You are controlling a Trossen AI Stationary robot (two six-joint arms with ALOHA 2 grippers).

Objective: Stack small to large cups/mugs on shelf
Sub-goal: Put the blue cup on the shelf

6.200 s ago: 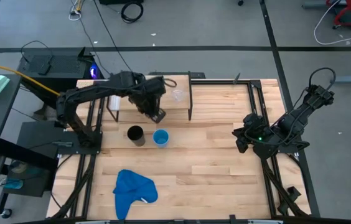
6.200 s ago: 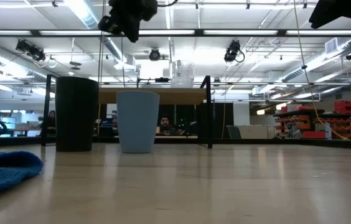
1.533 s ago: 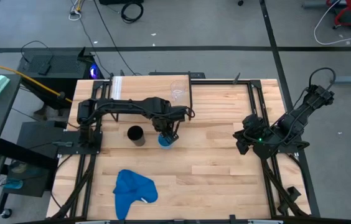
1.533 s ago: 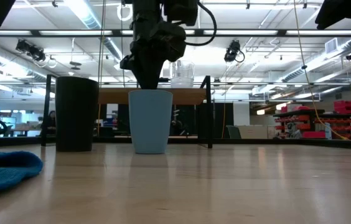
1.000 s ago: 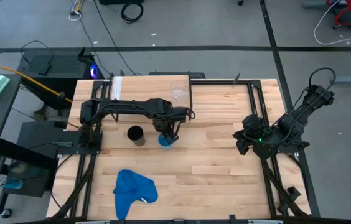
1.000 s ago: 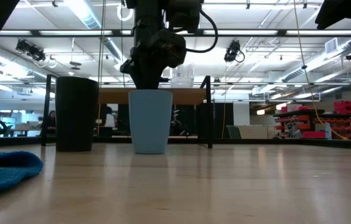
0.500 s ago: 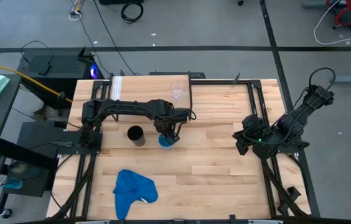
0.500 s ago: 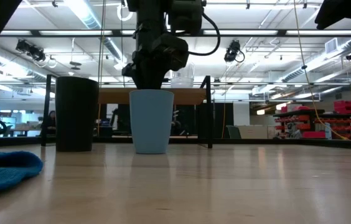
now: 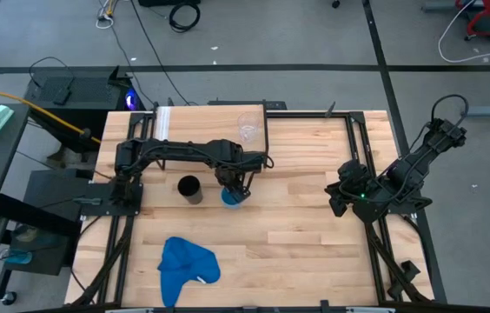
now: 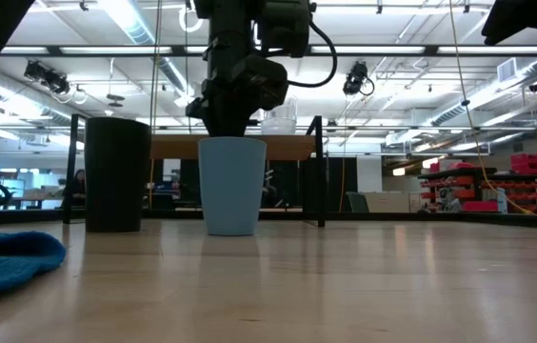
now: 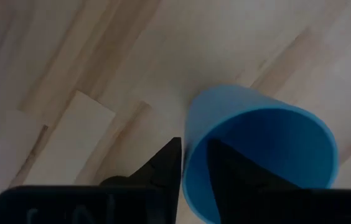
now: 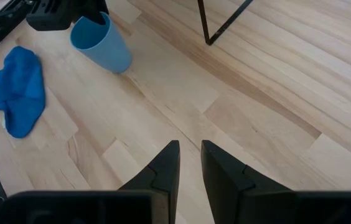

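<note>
The light-blue cup [image 9: 226, 197] stands upright on the table in front of the shelf [image 9: 193, 122]. My left gripper [image 9: 232, 186] is above it, open around its rim; the cup also shows in the low view [image 10: 231, 186]. The black cup [image 9: 189, 187] stands upright just to the left of the blue one. The small clear cup [image 9: 248, 132] stands on the shelf's right end. My right gripper [image 9: 336, 193] waits part open and empty at the table's right side. My left gripper [image 11: 193, 143] has the light-blue cup's rim [image 11: 191, 134] between its two fingers. One finger [image 11: 225, 168] is inside the cup and the other [image 11: 168, 163] is outside. The fingers point down from above. The cup stands upright with its base on the table.
A crumpled blue cloth [image 9: 186, 265] lies near the table's front left. The shelf's thin black legs [image 10: 319, 171] stand just behind the cups. Bare tabletop [image 9: 297, 235] stretches between the cups and my right arm.
</note>
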